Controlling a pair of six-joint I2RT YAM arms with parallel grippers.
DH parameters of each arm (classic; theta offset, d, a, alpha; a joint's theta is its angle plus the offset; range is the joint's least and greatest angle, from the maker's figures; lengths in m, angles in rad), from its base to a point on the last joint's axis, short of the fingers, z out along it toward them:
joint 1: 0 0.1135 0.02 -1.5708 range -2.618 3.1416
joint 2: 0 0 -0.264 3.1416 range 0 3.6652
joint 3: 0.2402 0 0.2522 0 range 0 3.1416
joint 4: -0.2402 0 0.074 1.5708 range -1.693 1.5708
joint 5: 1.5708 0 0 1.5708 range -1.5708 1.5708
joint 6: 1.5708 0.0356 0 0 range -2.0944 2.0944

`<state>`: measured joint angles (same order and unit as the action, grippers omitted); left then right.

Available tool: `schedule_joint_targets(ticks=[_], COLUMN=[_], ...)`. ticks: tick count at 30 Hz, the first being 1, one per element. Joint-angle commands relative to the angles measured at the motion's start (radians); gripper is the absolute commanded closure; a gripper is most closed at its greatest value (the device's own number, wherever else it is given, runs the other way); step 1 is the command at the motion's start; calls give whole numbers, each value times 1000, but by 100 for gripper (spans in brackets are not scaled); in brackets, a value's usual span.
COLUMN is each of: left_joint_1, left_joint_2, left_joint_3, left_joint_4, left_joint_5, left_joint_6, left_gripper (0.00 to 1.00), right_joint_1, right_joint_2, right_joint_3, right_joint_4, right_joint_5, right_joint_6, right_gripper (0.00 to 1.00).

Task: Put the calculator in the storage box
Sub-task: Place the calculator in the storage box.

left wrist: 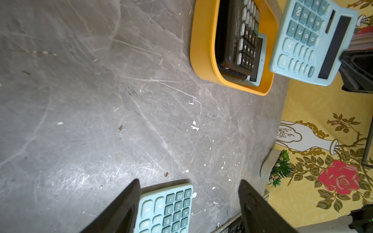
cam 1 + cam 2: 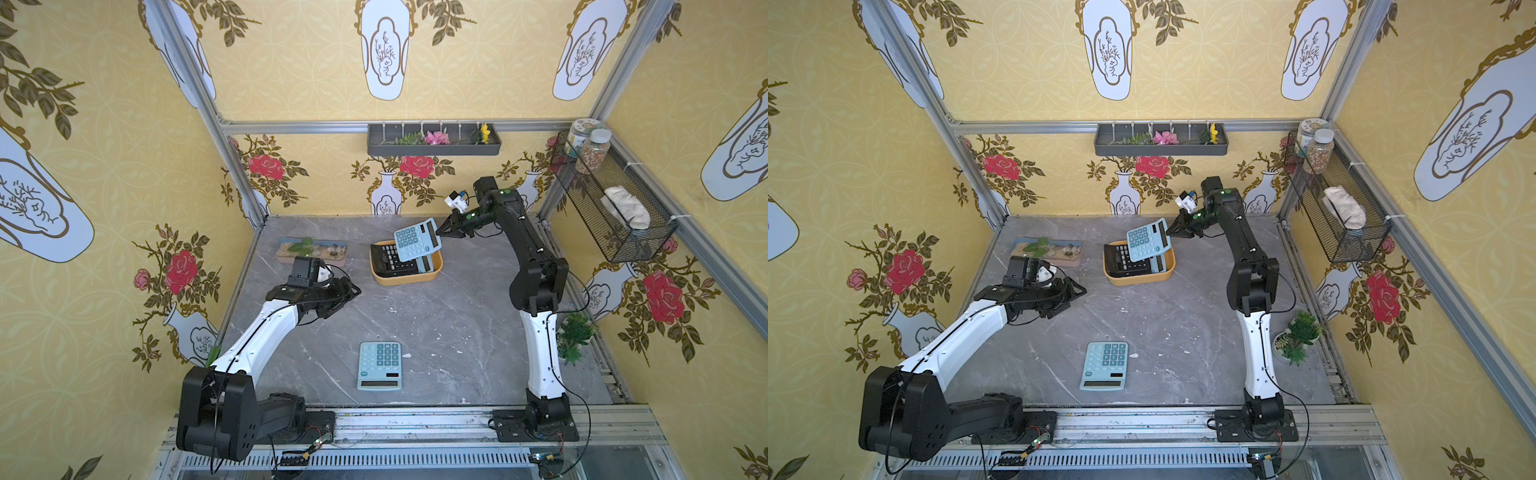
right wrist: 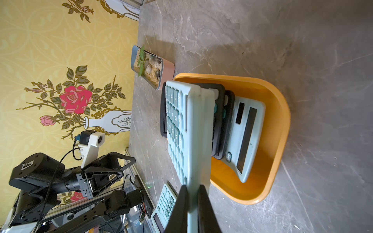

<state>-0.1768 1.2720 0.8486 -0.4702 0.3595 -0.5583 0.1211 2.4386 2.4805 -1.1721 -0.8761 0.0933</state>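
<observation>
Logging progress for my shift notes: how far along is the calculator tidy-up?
Done: two black calculators and a blue calculator lie in the storage box. In hand: the right hand holds a second blue calculator tilted above the box. Remaining: a third blue calculator on the table.

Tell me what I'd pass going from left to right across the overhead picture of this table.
Planter tray → light blue calculator lying flat → right gripper, shut on the held calculator → potted plant. The storage box overlaps the flat calculator's span, so it is left out.
</observation>
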Motion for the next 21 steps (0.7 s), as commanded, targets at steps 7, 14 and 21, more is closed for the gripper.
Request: schedule_joint_targets(ticks=[7,14,21], left_joint_1=[2,2,2], left_joint_2=[3,9,13], left_joint_3=[-7,-9,-7], left_joint_4=[6,10,7], left_joint_5=[1,2,4], left_joint_6=[8,7,8], left_gripper=[22,22,22], right_joint_1=[-12,-25,-37], right_joint_2=[48,72,93], right_joint_3=[-20,-14,-33], right_joint_4=[12,1,18], right_joint_5=[-58,-68,-83], right_joint_6=[-25,-36,-26], right_gripper=[100,100,100])
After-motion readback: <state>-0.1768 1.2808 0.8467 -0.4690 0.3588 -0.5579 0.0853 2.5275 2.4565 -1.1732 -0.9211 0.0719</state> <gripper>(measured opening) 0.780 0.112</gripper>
